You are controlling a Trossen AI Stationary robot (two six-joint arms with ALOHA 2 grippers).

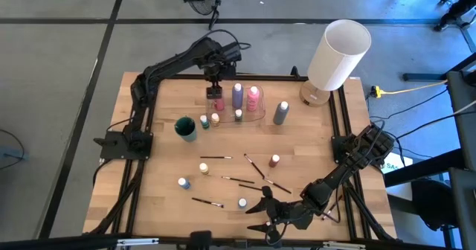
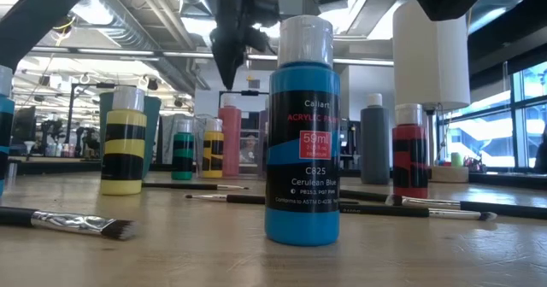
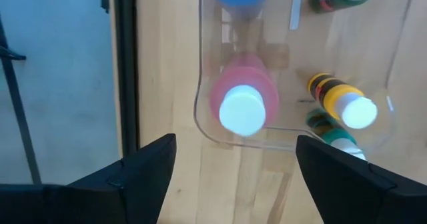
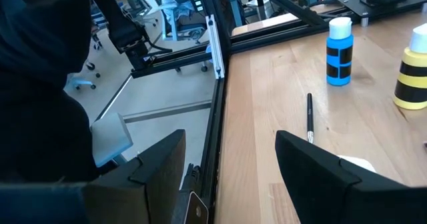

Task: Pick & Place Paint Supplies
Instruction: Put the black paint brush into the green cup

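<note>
The wooden table [image 1: 163, 175] carries a white cylindrical lamp [image 1: 338, 54] at its far right corner and a clear tray [image 3: 200, 117] near the far edge. The left gripper [image 3: 230, 159] hangs spread wide directly above the pink paint bottle [image 3: 243, 104] standing in the tray; the white cap sits between the fingers [image 3: 150, 164], untouched. The right gripper [image 4: 230, 159] hovers at the near edge, jaws apart and empty, with a paintbrush [image 4: 309, 117] lying just ahead and a small blue bottle [image 4: 339, 52] beyond it.
</note>
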